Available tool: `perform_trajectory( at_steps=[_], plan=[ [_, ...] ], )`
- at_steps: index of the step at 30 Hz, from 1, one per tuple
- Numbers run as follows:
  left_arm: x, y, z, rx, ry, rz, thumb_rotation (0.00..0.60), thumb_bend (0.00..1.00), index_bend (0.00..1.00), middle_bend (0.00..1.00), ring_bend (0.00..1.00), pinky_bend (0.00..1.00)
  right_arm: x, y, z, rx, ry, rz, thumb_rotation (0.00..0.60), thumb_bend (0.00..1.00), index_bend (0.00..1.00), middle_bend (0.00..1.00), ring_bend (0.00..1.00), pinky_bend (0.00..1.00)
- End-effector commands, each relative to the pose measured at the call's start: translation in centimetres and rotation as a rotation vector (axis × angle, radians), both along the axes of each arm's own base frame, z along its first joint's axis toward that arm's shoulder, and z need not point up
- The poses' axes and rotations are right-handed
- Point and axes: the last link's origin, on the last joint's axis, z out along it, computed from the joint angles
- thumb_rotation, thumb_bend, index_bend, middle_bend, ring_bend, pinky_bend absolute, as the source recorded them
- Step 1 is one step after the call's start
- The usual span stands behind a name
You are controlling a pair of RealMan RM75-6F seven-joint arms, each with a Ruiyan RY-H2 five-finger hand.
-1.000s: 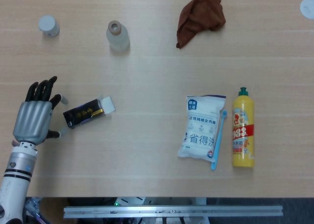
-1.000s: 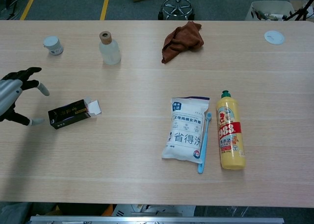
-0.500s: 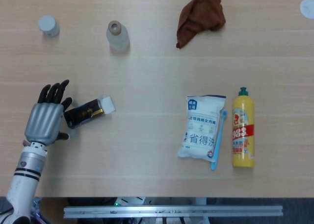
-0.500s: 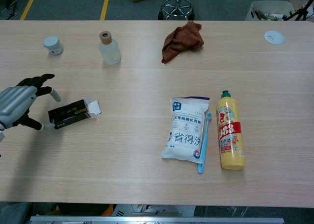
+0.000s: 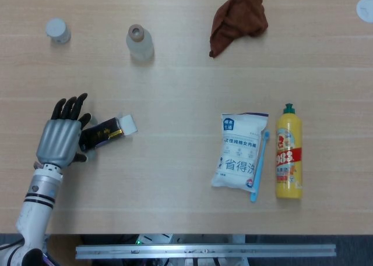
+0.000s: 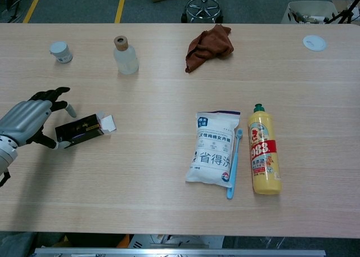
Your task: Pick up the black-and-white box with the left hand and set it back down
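— Where's your left hand [image 5: 60,139] in the head view?
— At the box's [image 5: 105,133] dark left end, fingers spread around it. The box lies flat on the table [image 5: 175,103], white flap to the right. You can't tell whether you're gripping it yet.
— And from the chest?
— Your hand [image 6: 28,122] cups the box's [image 6: 85,129] left end, thumb low beside the near corner, fingers above the far edge. Contact is unclear. The box sits on the table, well left of the bag [image 6: 212,148] and yellow bottle [image 6: 263,150].

A pale wooden table [image 6: 169,212] stands before grey floor [image 6: 73,4] with yellow stripes [image 6: 120,7].
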Motion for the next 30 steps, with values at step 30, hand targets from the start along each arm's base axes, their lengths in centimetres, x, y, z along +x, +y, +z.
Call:
perform_trajectory(
  at_steps=[30],
  plan=[
    [-2.1, 2.3, 0.8, 0.057, 0.008, 0.068, 0.6, 0.14, 0.34, 0.0, 0.0, 0.01, -0.1, 0.2, -0.4, 0.012, -0.002, -0.008, 0.6, 0.21, 0.47, 0.35, 0.34, 0.47]
  ],
)
